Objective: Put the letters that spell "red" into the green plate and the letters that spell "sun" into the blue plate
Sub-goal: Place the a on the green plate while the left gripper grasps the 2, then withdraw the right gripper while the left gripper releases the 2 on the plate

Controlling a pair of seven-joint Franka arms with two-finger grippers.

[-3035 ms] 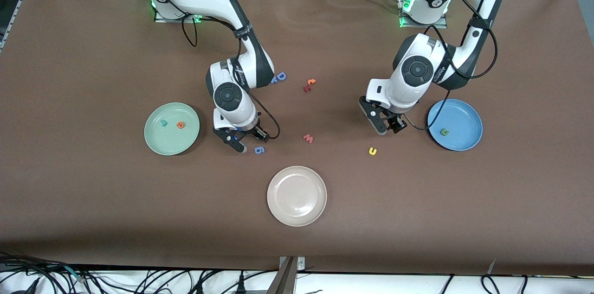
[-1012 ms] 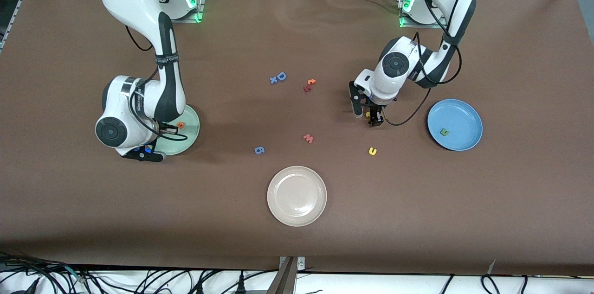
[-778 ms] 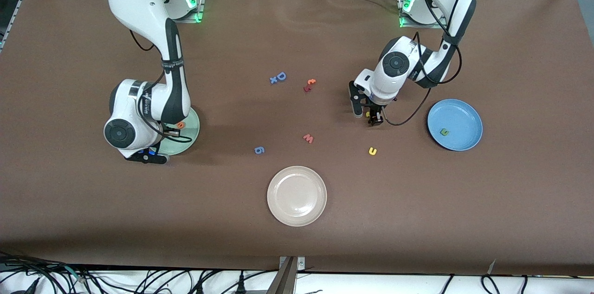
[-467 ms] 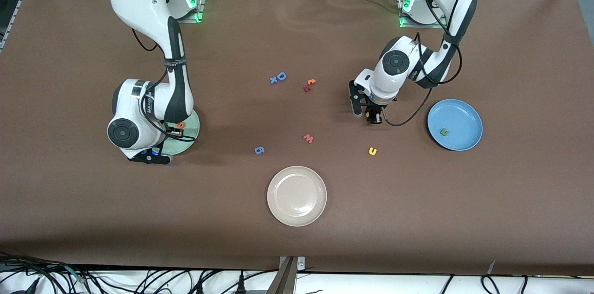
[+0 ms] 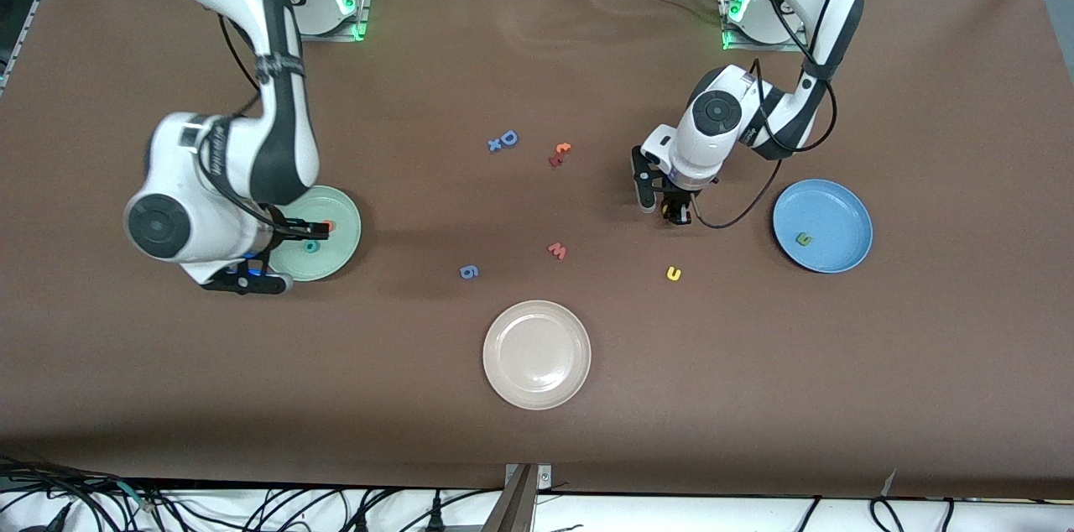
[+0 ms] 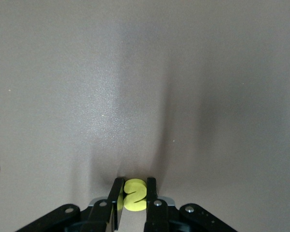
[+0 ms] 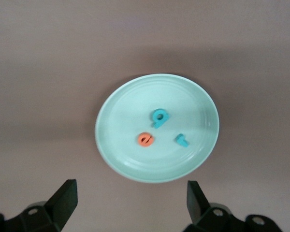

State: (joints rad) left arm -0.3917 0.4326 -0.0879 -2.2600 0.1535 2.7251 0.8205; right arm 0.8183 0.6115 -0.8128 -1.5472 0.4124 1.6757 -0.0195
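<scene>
Left pincer (image 6: 133, 195): down at the worktop (image 5: 537, 448) between the middle letters and the blue plate (image 5: 843, 205), jaws closed on the yellow "s" (image 6: 134, 194). The wrist view shows the letter clamped across its width, one finger on each flank, its long axis running along the fingers. In the front view the pincer hides most of it.

Governing relation: the blue plate lies toward the left arm's end of the worktop from this pincer, slightly nearer the camera, well apart from it. I judge that the carry runs that way and falls to the left arm, which is by far the closer. The plate holds the green arch letter (image 5: 804, 239). The yellow arch letter (image 5: 673, 273) lies on the worktop, nearer the camera than the pincer and between the pink "w" (image 5: 557, 250) and the blue plate.

Right pincer (image 7: 130, 203): raised over the near edge of the green plate (image 7: 116, 154), jaws spread wide, holding nothing. The plate contains the teal "d" (image 7: 159, 117), orange "e" (image 7: 145, 139) and teal "r" (image 7: 181, 140), lying apart from one another. "Red" appears complete.

Writing: the band on the right arm's forearm carries print too small to read. Otherwise only the foam letters themselves: a blue "D" (image 5: 508, 138) and a blue "g" (image 5: 469, 271).
</scene>
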